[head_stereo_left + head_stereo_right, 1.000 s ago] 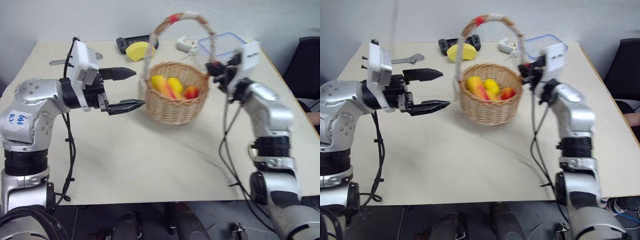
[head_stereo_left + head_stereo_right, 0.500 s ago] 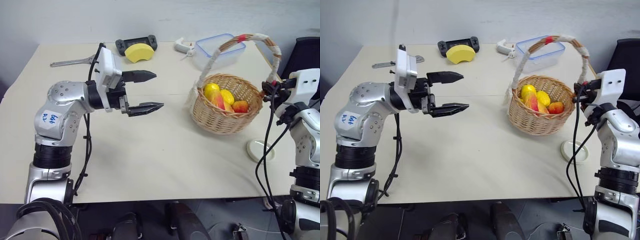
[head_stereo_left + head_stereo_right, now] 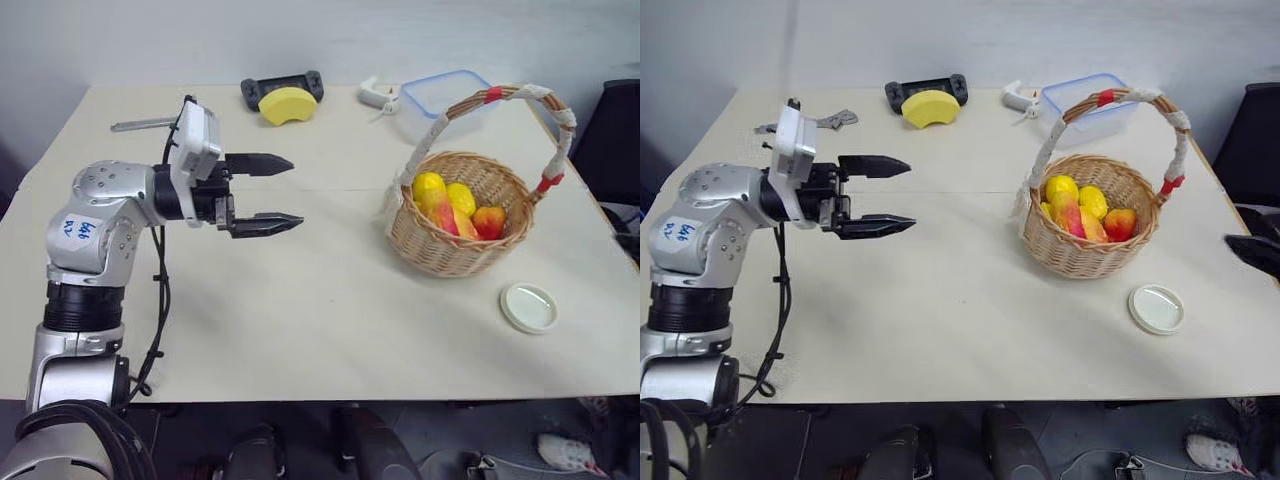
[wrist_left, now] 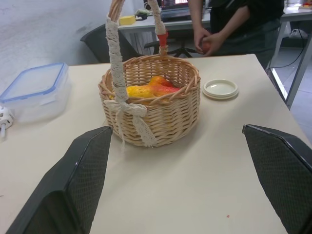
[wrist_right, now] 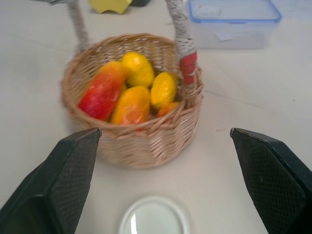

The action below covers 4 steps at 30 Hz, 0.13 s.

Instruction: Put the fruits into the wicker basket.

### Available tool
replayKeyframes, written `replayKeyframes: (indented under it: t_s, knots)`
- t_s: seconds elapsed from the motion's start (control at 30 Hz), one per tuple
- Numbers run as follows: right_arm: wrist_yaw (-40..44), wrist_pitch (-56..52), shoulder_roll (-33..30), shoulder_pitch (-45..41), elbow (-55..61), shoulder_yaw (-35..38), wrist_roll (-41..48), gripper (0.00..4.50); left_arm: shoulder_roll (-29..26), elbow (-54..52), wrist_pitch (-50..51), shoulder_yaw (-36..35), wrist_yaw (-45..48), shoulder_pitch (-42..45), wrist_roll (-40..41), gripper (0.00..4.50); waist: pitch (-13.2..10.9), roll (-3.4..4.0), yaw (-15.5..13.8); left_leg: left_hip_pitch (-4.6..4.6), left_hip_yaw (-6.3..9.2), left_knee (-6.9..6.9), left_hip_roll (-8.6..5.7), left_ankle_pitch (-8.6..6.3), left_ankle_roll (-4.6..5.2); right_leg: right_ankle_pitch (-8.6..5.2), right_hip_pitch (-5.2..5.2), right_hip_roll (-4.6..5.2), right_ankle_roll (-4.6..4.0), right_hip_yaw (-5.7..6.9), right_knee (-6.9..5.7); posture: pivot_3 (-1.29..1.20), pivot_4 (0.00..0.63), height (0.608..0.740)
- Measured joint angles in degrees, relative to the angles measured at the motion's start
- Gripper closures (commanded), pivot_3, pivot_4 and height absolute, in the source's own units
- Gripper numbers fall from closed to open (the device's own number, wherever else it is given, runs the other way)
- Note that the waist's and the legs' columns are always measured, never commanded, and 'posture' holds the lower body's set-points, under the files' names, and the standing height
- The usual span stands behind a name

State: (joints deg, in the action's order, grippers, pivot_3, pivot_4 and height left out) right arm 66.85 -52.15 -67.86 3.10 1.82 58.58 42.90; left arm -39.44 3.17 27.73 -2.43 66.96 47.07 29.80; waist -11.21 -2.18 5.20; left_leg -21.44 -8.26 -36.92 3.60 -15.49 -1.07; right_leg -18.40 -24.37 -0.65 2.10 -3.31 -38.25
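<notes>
- Wicker basket (image 3: 459,228) stands on the table's (image 3: 320,310) right side; several fruits (image 5: 117,95) lie inside, with two lemons (image 5: 151,80).
- Clear blue-rimmed box (image 3: 440,95) sits behind the basket, lid on.
- Left gripper (image 3: 272,192) hovers level, pointing toward the basket, fingers wide, empty.
- Right gripper (image 5: 161,195) faces the basket, fingers wide apart, empty.

Yellow-orange fruits (image 5: 119,95) (red-blushed) in light-brown wicker basket (image 3: 455,250).

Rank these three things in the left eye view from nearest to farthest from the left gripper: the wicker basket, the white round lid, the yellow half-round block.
From the left gripper:
1. Yellow half-round block, behind it, near the table's far edge.
2. Wicker basket, to its right.
3. White round lid, beyond the basket, toward the near right.
</notes>
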Motion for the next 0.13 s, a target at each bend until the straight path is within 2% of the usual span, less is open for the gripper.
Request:
replayKeyframes:
  t_s: [0.03,0.13]
  knots:
    - [1.63,-1.44,-1.12,0.65,-0.46,2.17,0.07,0.07,-0.08,0.24,-0.09,-0.07,0.16,0.02,0.0,0.0,-0.01,-0.02,0.25,0.15,-0.01,0.04,0.04,-0.23,0.34,0.07,0.22,0.0,0.09,0.01,0.24,0.0,0.15,0.74]
    - [3.65,-3.31,-2.25,0.99,-0.63,5.17,0.34,0.07,-0.66,1.63,-0.12,-1.24,0.41,0.04,0.11,0.0,-0.07,-0.14,0.75,0.34,-0.01,-0.04,0.04,-0.26,0.51,0.27,0.56,0.02,0.27,0.0,0.5,0.0,0.15,0.74]
